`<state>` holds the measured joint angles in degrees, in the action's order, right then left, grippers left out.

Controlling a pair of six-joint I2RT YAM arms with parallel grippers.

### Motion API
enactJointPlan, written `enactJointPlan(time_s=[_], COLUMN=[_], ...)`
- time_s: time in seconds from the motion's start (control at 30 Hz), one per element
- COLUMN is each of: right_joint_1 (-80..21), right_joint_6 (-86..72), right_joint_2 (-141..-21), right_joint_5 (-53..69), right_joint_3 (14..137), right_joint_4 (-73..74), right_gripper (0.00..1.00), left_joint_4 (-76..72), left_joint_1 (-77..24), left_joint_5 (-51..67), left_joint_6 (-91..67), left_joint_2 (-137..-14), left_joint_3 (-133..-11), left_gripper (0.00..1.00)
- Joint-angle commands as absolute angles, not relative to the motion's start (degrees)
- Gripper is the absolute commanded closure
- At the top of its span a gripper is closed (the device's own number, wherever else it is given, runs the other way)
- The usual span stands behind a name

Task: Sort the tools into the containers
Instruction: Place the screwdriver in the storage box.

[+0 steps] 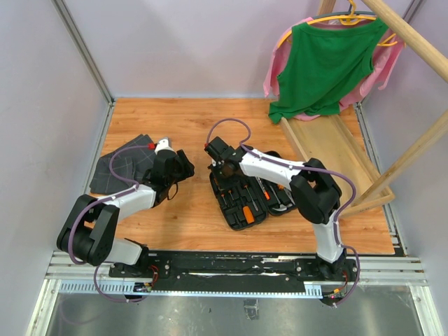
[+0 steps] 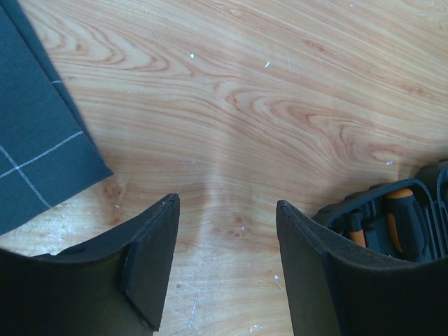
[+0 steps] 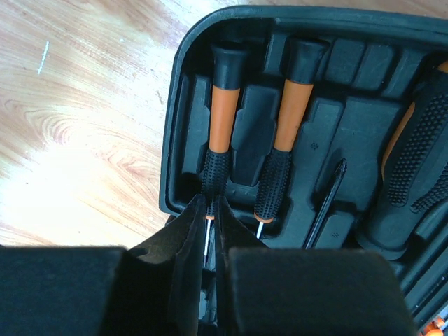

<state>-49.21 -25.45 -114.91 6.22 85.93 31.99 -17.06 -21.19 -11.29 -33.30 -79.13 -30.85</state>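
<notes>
Overhead, the open tool case (image 1: pixel 222 210) sits on the table (image 1: pixel 175 119), with the right gripper (image 1: pixel 222 166) at its far corner and the left gripper (image 1: pixel 183 168) off aside, likely out of the way. Left wrist: its jaws gape empty over bare wood beside the cloth (image 2: pixel 35 140). Right wrist: the jaws are nearly shut, pinching the shaft of an orange-handled screwdriver (image 3: pixel 218 119) lying in its slot, seemingly seating it.

The case (image 3: pixel 178 105) is black, screwdrivers (image 3: pixel 222 105) orange-and-black, cloth (image 2: pixel 35 140) dark grey with pale check lines, table (image 2: pixel 245 105) wood-grained.
</notes>
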Motion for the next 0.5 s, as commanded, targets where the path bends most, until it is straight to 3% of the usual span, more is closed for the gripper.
enactJointPlan(time_s=[0.0, 0.23, 0.47], right_joint_1=[-52.0, -52.7, -52.8], right_joint_6=[-23.8, -22.8, -22.7], right_joint_2=[-121.1, -125.6, -129.6], right_joint_5=[2.2, 2.8, 3.3], right_joint_3=[87.3, 87.1, 83.5], right_joint_4=[39.9, 41.9, 40.7], right_gripper=[0.91, 0.99, 0.99], left_joint_4=[-18.2, -18.1, -18.1], left_joint_1=[-21.0, -21.0, -21.0], left_joint_5=[-11.6, -12.1, -12.3], left_joint_6=[-33.3, -33.0, -33.0], left_joint_2=[-78.7, -78.4, -78.7], left_joint_3=[-32.1, -32.1, -32.2], left_gripper=[0.39, 0.39, 0.39])
